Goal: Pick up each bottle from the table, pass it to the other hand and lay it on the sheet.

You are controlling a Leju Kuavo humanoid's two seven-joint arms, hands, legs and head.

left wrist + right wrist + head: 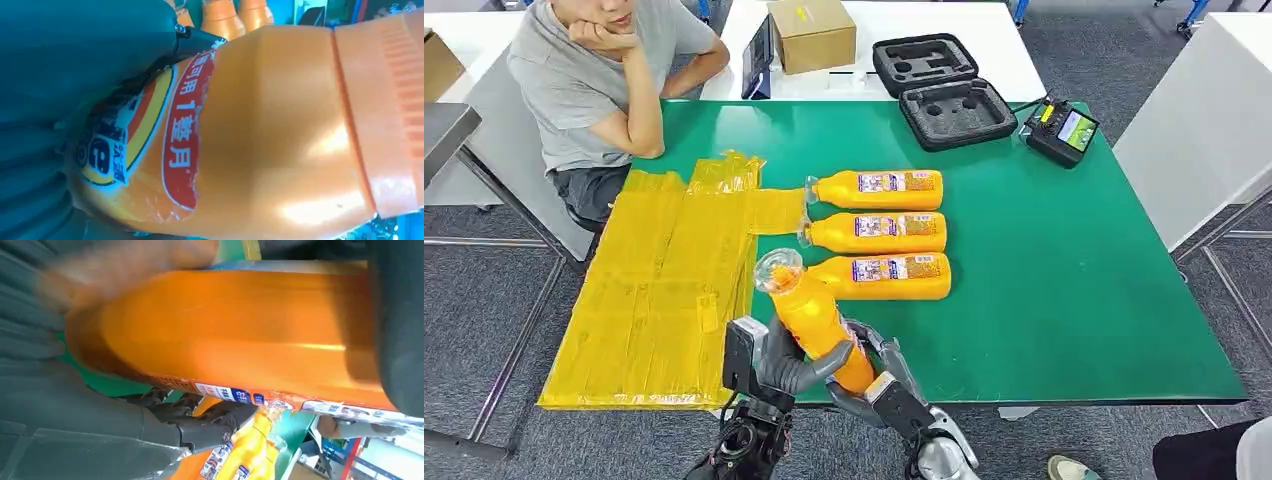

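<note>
An orange bottle point(816, 322) is raised above the green table's point(1074, 300) front edge, tilted, its cap pointing up and to the left. My left hand point(774, 368) wraps its lower body from the left. My right hand point(879, 385) cups its base from the right. Up close, the bottle point(280, 125) with its red label lies against the left hand point(75, 60). The right wrist view has the bottle point(225, 330) held in the right hand point(75, 405). Three more bottles point(879, 189) point(876, 232) point(884, 276) lie side by side on the table. The yellow sheet point(664, 290) lies at the left.
A person point(594, 80) sits at the table's back left corner, an arm on the table. A cardboard box point(812, 33), an open black foam case point(944, 90) and a small controller point(1061, 130) sit at the back. A white table point(1204, 120) stands to the right.
</note>
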